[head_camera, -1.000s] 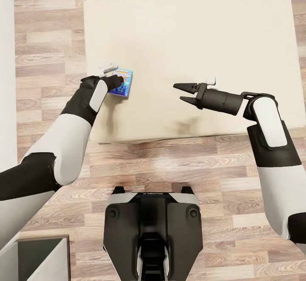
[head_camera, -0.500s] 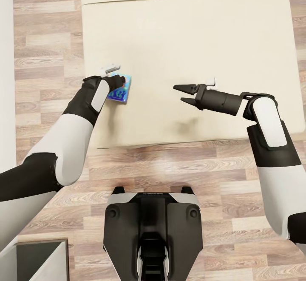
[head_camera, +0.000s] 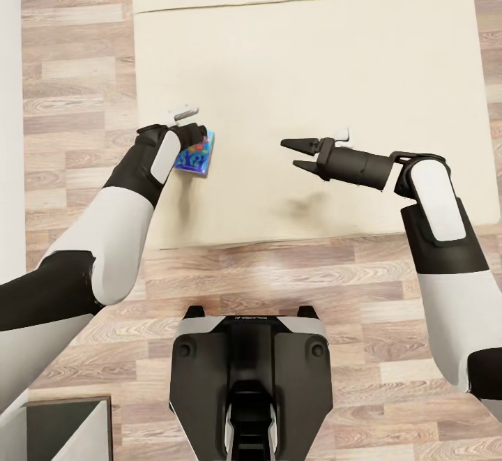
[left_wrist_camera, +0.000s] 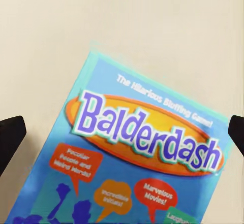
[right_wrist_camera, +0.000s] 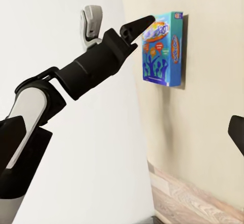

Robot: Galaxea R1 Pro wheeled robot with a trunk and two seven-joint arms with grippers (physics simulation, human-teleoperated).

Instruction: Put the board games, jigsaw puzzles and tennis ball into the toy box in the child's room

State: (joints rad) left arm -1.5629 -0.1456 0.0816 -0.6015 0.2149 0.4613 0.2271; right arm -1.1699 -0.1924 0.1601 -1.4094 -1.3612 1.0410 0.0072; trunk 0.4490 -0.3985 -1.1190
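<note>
Left gripper [head_camera: 197, 137] open above the blue board game [head_camera: 196, 153], lying flat on the bed [head_camera: 314, 56] at left of centre in the head view. Right gripper [head_camera: 291, 153] spread, empty, at frame centre. Judged risk: the edge grip slipping, dropping the box.

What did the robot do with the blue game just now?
The left gripper stayed open above the blue Balderdash box, which still lies on the bed; the box is not gripped. The right gripper stayed open, hovering over the mattress.
</note>
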